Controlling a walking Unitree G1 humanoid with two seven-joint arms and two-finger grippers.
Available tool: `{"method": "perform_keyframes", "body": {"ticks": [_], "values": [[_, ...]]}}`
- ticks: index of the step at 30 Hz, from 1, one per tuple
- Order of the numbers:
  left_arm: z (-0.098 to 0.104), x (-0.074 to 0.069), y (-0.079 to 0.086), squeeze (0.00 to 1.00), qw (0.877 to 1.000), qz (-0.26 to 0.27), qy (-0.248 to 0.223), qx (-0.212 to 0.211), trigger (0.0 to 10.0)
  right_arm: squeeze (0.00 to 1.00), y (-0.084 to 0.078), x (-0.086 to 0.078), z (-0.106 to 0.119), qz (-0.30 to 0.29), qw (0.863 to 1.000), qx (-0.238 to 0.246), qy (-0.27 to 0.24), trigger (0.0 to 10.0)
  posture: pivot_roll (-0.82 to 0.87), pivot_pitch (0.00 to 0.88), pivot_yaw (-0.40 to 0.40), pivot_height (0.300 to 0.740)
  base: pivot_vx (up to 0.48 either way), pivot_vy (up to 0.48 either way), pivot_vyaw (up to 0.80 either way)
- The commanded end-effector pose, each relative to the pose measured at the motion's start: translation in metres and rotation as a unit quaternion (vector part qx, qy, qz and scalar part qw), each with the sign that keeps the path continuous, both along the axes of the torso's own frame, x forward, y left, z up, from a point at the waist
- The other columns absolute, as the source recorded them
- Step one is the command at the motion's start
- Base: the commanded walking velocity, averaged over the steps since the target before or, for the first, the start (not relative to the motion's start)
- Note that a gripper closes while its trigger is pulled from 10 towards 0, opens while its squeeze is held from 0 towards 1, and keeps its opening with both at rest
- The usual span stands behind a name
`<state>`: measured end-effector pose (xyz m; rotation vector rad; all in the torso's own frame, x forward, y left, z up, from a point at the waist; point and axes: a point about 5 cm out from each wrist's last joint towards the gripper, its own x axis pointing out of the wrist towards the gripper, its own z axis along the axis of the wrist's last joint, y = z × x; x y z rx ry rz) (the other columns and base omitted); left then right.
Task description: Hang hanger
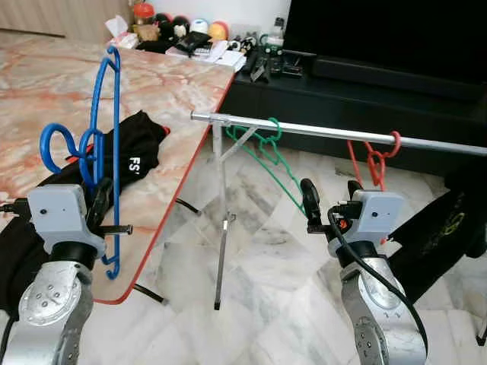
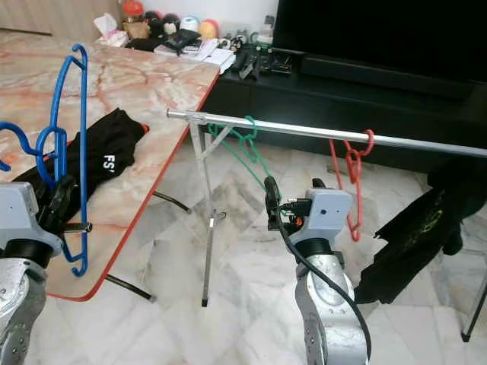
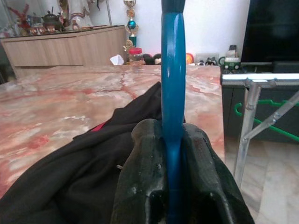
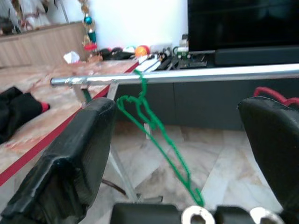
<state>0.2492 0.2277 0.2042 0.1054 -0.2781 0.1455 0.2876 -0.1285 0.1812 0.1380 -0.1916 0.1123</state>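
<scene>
My left gripper (image 1: pixel 100 199) is shut on a blue plastic hanger (image 1: pixel 106 144), held upright over the marble table's near edge with its hook curling to the left. In the left wrist view the blue hanger (image 3: pixel 173 93) runs up between the two black fingers (image 3: pixel 142 177). A silver rail (image 1: pixel 319 131) on a thin stand spans the floor ahead; a green hanger (image 1: pixel 268 152) and a red hanger (image 1: pixel 374 160) hang on it. My right gripper (image 1: pixel 332 199) stands open below the rail between those two hangers, holding nothing. The right wrist view looks at the rail (image 4: pixel 187 74) and the green hanger (image 4: pixel 149 121).
The marble table (image 1: pixel 46 91) with a red edge is at left, with black clothing (image 1: pixel 129 156) on it and clutter (image 1: pixel 183 34) at its far end. A dark TV cabinet (image 1: pixel 342 91) stands behind the rail. Another black garment (image 1: pixel 434 236) hangs at right. Marble floor lies below.
</scene>
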Motion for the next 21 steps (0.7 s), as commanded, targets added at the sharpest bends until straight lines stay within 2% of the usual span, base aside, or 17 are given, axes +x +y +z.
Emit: {"method": "perform_keyframes", "body": {"ticks": [1, 7, 18, 21], "values": [[-0.0076, -0.0005, 0.0004, 0.0, 1.0, 0.004, 0.02, 0.008, 10.0, 0.0, -0.0079, -0.0028, 0.002, -0.02, 1.0, 0.006, -0.008, 10.0, 0.08, 0.151, -0.052, 0.74, 0.0, -0.42, 0.0], [-0.0057, -0.0028, -0.002, 0.0, 0.999, 0.007, 0.009, 0.037, 10.0, 0.0, -0.0062, -0.0031, 0.001, -0.019, 1.0, 0.008, -0.005, 10.0, 0.08, 0.151, -0.051, 0.74, 0.0, -0.421, -0.66], [-0.0111, -0.004, 0.0017, 0.0, 0.999, 0.01, 0.016, 0.039, 10.0, 0.0, -0.005, -0.0066, -0.0026, -0.023, 1.0, 0.012, 0.001, 10.0, 0.07, 0.14, -0.047, 0.74, 0.0, -0.427, -0.74], [-0.0116, -0.0033, 0.0005, 0.0, 0.999, 0.009, 0.017, 0.037, 10.0, 0.0, -0.0051, -0.0066, -0.0032, -0.023, 1.0, 0.009, 0.001, 10.0, 0.07, 0.142, -0.046, 0.74, 0.0, -0.428, 0.0]]}}
